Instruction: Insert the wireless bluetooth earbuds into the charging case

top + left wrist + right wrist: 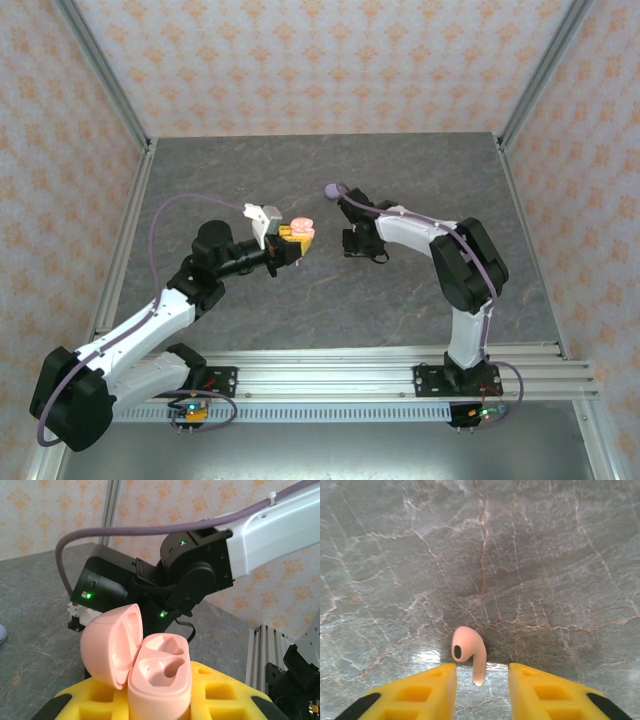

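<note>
One pale pink earbud [468, 652] lies on its side on the grey marbled worktop [545, 555], right in front of the right claw [482, 672]; yellow fingers [420, 690] of that claw stand apart, nothing between them but the end of the stem, which reaches just into the gap; no contact that I can see. Long axis runs along the stem, roughly straight toward and away from the claw; stem tip nearest the claw, rounded head at the far end and curled to the left of the view, dark oval port facing back at the camera. Handling, by judgement: very light, hard glossy shell, likely to skate or flick away on the smooth stone if pinched off-centre; not soft, but small enough to lose. Best hold looks to be across the head or the thick upper stem, fingers closing from either side of the long axis, so the stem hangs free for insertion. Left claw [292, 238] is clamped on the pink charging case [160, 680] and holds it up off the worktop, to the left of the right claw [360, 245] in the top view and near it. Lid [112, 642] is swung open to the left in the left wrist view; two moulded sockets [162, 667] face up, both empty. Stem must go down into a socket, so the earbud will need turning from flat to stem-down; which socket suits this bud I cannot tell.
</note>
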You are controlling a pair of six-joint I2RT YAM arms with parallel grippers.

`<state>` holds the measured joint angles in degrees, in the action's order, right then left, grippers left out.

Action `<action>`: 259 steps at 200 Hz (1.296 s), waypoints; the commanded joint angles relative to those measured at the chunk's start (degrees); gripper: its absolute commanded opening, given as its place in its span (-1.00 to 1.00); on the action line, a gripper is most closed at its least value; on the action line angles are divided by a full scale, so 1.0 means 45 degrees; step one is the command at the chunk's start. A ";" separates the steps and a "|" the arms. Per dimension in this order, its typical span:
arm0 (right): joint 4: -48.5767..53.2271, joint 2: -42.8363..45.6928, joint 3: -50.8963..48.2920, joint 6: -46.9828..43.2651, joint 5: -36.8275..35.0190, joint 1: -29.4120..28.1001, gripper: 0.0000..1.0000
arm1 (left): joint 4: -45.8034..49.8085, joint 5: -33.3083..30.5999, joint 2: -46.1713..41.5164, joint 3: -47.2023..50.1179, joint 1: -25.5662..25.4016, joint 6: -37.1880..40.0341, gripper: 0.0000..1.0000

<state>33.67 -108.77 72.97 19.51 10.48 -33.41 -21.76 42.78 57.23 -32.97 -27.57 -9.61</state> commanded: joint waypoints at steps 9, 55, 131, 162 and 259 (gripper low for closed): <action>0.0660 0.0376 0.0899 0.0055 -0.0222 0.0113 -0.26 | 0.0007 -0.0036 0.0019 -0.0490 0.0104 0.0006 -0.96; 0.1322 -0.0268 0.1793 0.0214 -0.0509 0.0119 -0.26 | 0.0148 -0.0016 0.0094 -0.0563 0.0111 0.0047 -0.96; 0.2344 -0.1310 0.2737 0.0286 -0.0511 0.0106 -0.28 | 0.0145 -0.0025 0.0133 -0.0603 0.0081 -0.0009 -0.96; 0.2649 -0.1716 0.3090 0.0288 -0.0365 0.0113 -0.30 | 0.0186 -0.0035 0.0167 -0.0617 0.0090 0.0006 -0.96; 0.3126 -0.2312 0.3496 0.0230 -0.0472 0.0100 -0.37 | 0.0197 -0.0091 0.0211 -0.0603 0.0074 -0.0032 -0.96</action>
<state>45.41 -118.26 87.15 19.97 9.82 -33.17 -20.69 42.78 57.93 -33.71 -27.59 -9.61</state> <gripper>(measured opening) 0.318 0.221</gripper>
